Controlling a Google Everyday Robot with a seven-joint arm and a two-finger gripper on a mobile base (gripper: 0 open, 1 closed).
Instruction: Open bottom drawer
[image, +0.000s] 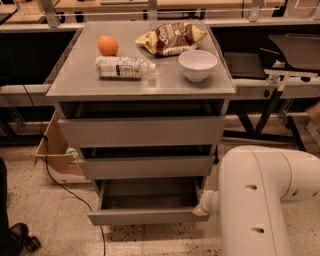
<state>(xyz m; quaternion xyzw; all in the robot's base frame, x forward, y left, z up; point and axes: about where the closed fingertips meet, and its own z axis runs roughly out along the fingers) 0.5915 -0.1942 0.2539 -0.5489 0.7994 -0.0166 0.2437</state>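
The bottom drawer (145, 216) is the slim grey front at the foot of the grey cabinet. It stands pulled out, showing its plain grey box interior (150, 194). The mid drawer (146, 167) and the tall top drawer (142, 131) above it stick out less. My gripper (202, 207) is at the bottom drawer's right front corner, mostly hidden behind my white arm (260, 200).
The cabinet top (80, 80) holds an orange (108, 45), a lying water bottle (122, 67), a chip bag (170, 38) and a white bowl (198, 64). A cardboard box (52, 147) and a black cable (60, 182) lie at the left. A shoe (17, 236) is at bottom left.
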